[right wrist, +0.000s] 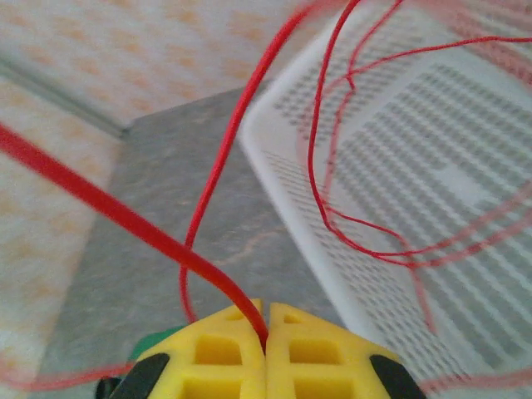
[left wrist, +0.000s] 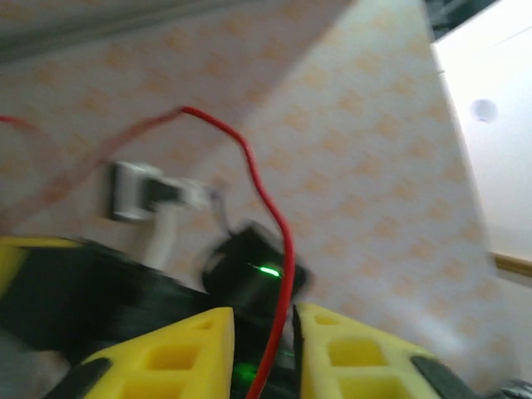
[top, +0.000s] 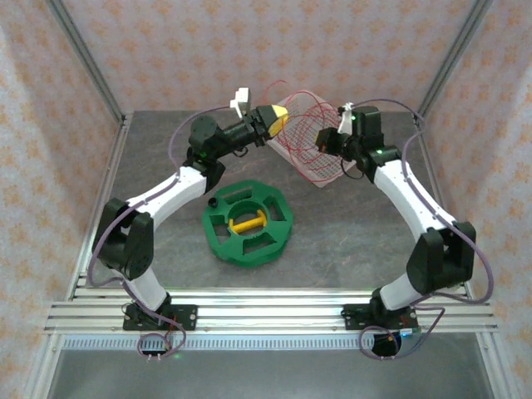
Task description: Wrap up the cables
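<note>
The cables are one thin red wire in loose loops (top: 301, 125), hanging in the air between the two grippers at the back of the table. My right gripper (top: 329, 140) is shut on the wire; in the right wrist view the yellow fingertips (right wrist: 267, 314) pinch it, and the cable (right wrist: 125, 218) runs up to the left. My left gripper (top: 279, 119) faces the right one. Its yellow fingers (left wrist: 187, 349) stand slightly apart, so the left gripper (left wrist: 266, 322) is open. The red cable (left wrist: 270, 208) runs loose through the gap, close to the right finger.
A green spool (top: 247, 223) with a yellow core lies flat mid-table. A white perforated tray (top: 322, 173) sits under the wire loops, and it is seen close in the right wrist view as the tray (right wrist: 432, 166). Patterned walls enclose the back and sides.
</note>
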Controlling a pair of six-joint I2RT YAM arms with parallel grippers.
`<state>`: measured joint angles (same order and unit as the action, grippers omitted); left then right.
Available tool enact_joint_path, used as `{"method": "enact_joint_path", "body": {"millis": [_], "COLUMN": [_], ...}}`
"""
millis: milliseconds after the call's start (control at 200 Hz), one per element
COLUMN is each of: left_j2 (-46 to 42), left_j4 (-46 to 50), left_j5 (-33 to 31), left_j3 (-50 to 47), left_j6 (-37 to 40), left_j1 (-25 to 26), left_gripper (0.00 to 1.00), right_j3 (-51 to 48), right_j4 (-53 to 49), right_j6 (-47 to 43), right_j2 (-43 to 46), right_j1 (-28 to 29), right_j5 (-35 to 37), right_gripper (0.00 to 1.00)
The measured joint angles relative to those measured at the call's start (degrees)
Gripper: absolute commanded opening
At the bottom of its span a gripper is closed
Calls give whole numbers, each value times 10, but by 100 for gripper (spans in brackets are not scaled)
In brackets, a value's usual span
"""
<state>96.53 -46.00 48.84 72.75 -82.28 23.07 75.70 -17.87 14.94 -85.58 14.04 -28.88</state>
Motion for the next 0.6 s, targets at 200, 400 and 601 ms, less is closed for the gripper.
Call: {"method": "enact_joint_path", "body": {"millis": [200,400,601], "left_j2": [-24,-66,-129], "left_j4": [266,402,436], "left_j5": [-50,-101,-155], "left_j3": [66,78,41], "left_j6": [200,316,362], "left_j1": [-26,-15,59], "left_gripper": [33,74,87], "right_j3": [55,66,68], "right_j4": [-161,-254,-263], "right_j6": [1,20,38], "right_j2": [47,85,82], "right_j1": [1,4,6], "right_j5": [98,185,214], "right_gripper": [0,0,0]}}
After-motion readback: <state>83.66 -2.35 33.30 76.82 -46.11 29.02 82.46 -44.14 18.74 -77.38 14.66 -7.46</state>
